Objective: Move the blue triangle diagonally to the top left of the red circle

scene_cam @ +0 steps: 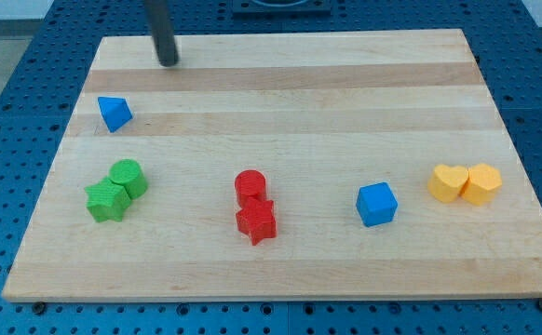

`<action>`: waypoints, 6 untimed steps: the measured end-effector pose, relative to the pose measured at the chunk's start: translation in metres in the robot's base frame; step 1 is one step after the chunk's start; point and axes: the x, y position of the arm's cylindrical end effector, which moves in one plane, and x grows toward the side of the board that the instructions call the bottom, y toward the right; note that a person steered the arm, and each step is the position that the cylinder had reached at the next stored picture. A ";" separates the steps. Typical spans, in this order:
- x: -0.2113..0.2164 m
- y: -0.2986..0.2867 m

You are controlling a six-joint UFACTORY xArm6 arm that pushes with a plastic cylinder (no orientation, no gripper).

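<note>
The blue triangle (115, 113) lies near the board's left edge, in the upper left. The red circle (250, 186) stands at the middle of the board toward the view's bottom, touching a red star (256, 222) just below it. My tip (168, 63) rests near the board's top edge, above and to the right of the blue triangle and apart from it. The triangle is far up and to the left of the red circle.
A green circle (127, 177) and a green star (107, 201) touch at the lower left. A blue cube (376, 204) sits right of centre. A yellow heart (448, 183) and a yellow hexagon-like block (481, 182) touch at the right. The wooden board (345, 93) lies on a blue pegboard.
</note>
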 end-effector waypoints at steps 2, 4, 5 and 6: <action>0.008 -0.092; 0.084 -0.079; 0.090 -0.079; 0.124 -0.079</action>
